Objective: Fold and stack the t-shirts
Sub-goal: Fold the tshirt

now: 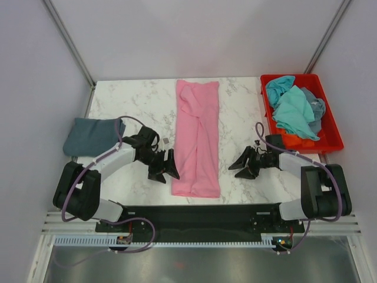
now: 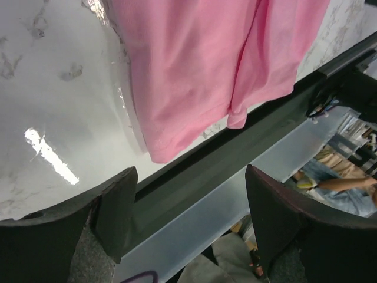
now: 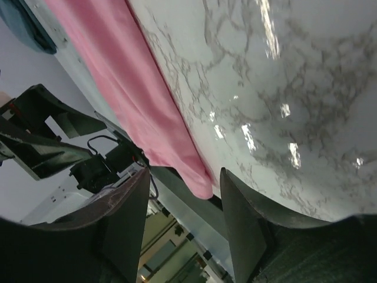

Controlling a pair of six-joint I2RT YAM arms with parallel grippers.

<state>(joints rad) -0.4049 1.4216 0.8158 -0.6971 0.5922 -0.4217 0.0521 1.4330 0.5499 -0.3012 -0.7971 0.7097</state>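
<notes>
A pink t-shirt point(image 1: 198, 137) lies folded lengthwise into a long strip down the middle of the marble table; it also shows in the left wrist view point(image 2: 200, 65) and the right wrist view point(image 3: 141, 94). A slate-blue t-shirt point(image 1: 93, 135) lies folded at the left edge. Turquoise point(image 1: 293, 108) and grey-blue point(image 1: 318, 108) t-shirts lie crumpled in the red crate point(image 1: 332, 139). My left gripper point(image 1: 164, 173) is open and empty just left of the pink strip's near end. My right gripper point(image 1: 242, 168) is open and empty a little to its right.
The red crate stands at the table's back right corner. The table's near edge and the black base rail point(image 1: 200, 215) run just below the pink shirt's near end. The white enclosure walls point(image 1: 200, 35) close in the back and sides.
</notes>
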